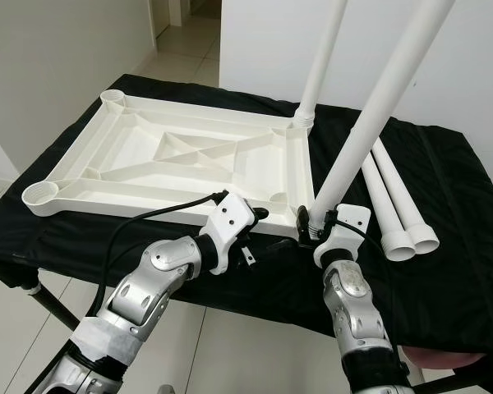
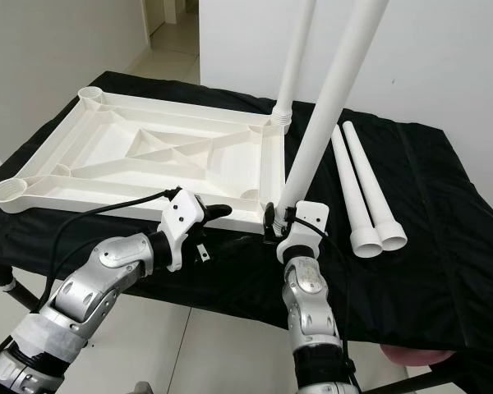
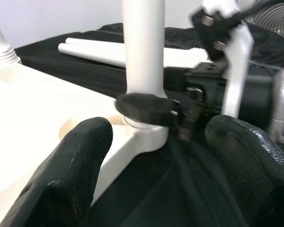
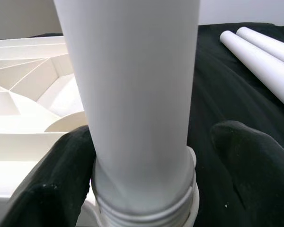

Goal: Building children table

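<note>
Jaws of right gripper (image 1: 306, 223) straddle leg (image 1: 370, 123) base, one finger clear.

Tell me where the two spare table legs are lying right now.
The two spare legs lie side by side on the black cloth, on the robot's right, just beyond the right gripper and the upturned tabletop.

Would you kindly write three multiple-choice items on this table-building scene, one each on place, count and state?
1. Where do the loose legs lie?
A. on the floor
B. on the black cloth, on the robot's right of the tabletop
C. inside the tabletop

2. How many legs stand in corner sockets?
A. two
B. none
C. four

3. How is the right claw placed?
A. hanging idle
B. holding a loose leg
C. around the base of the near leg

Answers: 1 B, both lie side by side on the cloth; 2 A, the near leg and far leg stand upright; 3 C, its fingers flank the base at the socket.
</note>
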You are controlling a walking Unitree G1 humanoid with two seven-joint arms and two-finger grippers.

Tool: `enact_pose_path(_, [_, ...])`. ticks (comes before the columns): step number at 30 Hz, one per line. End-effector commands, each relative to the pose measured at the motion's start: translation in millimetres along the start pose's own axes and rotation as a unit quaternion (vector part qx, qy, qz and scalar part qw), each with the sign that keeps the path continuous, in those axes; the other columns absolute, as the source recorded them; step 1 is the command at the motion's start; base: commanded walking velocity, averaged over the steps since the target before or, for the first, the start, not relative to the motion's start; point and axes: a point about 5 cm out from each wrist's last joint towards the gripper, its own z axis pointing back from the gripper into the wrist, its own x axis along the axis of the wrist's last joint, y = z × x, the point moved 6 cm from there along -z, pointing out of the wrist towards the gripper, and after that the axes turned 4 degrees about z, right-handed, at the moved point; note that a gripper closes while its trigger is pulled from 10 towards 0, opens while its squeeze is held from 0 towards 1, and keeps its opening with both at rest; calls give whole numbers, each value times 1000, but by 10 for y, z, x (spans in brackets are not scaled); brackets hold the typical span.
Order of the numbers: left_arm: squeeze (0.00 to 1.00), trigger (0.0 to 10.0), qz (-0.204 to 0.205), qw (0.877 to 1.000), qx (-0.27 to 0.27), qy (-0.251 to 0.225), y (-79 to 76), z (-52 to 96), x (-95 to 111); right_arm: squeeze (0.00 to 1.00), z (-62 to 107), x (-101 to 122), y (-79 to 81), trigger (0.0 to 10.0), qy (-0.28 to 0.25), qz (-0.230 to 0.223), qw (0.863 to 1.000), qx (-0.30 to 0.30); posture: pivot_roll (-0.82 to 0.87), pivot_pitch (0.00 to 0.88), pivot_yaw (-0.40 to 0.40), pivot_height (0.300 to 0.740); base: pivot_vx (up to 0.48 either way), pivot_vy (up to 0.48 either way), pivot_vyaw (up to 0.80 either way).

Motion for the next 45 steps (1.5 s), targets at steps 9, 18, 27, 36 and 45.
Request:
enact_pose_path(9, [0,10000,14,999,45,3,205,2,28,0,366,111,47,0,-41,-5,996,78,-60,0,-48,740,0,0,0])
enact_pose_path(18, [0,10000,-2,997,72,-10,353,16,113,0,395,155,290,10000,-25,-17,977,209,-55,0,-51,740,0,0,0])
enact_pose_path(27, [0,10000,-16,994,111,1,486,29,74,0,269,237,191,10000,-27,13,966,257,-56,0,-48,740,0,0,0])
enact_pose_path(36, [0,10000,-44,985,153,61,650,34,-177,0,-57,342,-197,10000,-37,36,976,213,-57,0,-44,740,0,0,0])
enact_pose_path(45, [0,10000,-35,961,245,125,981,69,-419,0,-133,460,-349,10000,-55,27,981,183,-58,0,-33,740,0,0,0])
